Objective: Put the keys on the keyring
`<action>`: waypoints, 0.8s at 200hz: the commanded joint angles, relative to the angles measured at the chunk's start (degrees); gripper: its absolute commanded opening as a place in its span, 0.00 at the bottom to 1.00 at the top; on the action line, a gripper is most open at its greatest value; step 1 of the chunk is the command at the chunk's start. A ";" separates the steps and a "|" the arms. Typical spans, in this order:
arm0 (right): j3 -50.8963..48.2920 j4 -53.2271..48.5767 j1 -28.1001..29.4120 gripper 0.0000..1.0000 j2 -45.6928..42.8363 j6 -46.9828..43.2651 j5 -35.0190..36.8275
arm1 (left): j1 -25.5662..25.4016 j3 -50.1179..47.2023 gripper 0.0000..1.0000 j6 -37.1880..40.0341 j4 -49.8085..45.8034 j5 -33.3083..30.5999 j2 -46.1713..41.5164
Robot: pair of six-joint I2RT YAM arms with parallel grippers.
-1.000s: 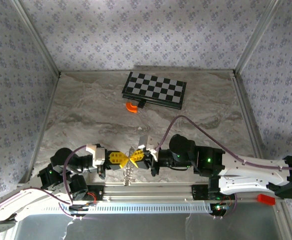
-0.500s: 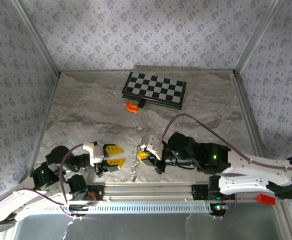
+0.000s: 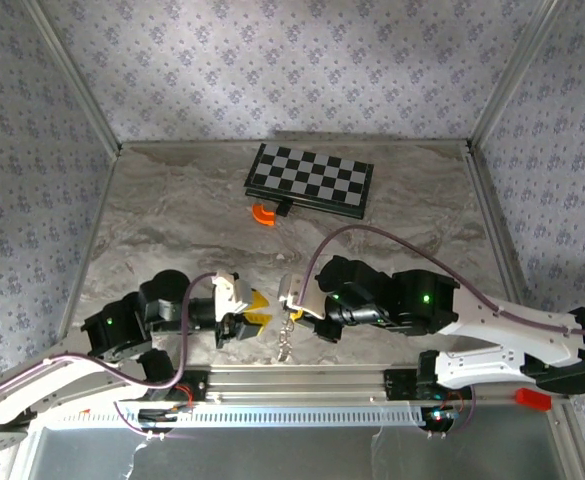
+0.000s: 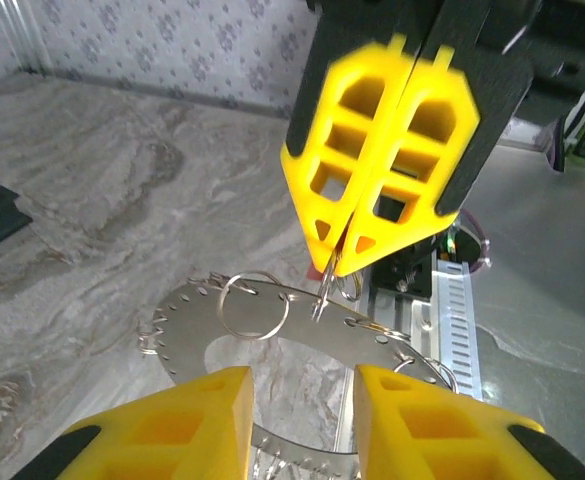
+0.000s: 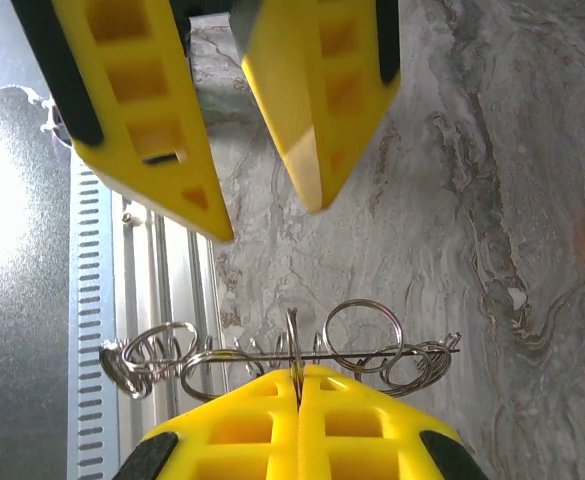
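Note:
The keyring (image 4: 177, 322) is a flat silver ring plate with holes round its rim, carrying several small wire loops. It hangs tilted between the two grippers near the table's front edge (image 3: 285, 338). My right gripper (image 5: 297, 375) is shut on one thin loop of it, also seen from the left wrist (image 4: 334, 248). My left gripper (image 4: 300, 378) is open, its yellow fingers either side of the plate's near rim without touching it. In the right wrist view the left gripper (image 5: 265, 220) faces me, jaws apart. I cannot tell the keys apart from the loops.
An orange curved piece (image 3: 263, 213) lies by the black-and-white chessboard (image 3: 310, 180) at the back. The aluminium rail (image 3: 302, 380) runs just below the hanging keyring. Patterned walls enclose the marbled table (image 3: 172, 230).
The left gripper let go, backed off leftward with its jaws open, then came back to the right near the right gripper. The right gripper stayed shut and shifted slightly right.

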 commanded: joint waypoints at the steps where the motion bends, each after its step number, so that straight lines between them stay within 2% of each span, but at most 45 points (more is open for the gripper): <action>1: 2.95 -2.29 -0.56 0.00 0.45 -2.32 -1.64 | -0.61 1.36 0.31 0.87 2.05 2.21 1.30; 31: 3.21 -2.01 -0.82 0.00 1.73 -2.10 -3.03 | -1.41 0.85 0.31 1.11 4.13 3.39 2.54; 160: 2.12 0.87 -1.15 0.00 2.52 -1.08 -6.62 | -2.10 0.26 0.15 3.28 5.34 2.99 4.51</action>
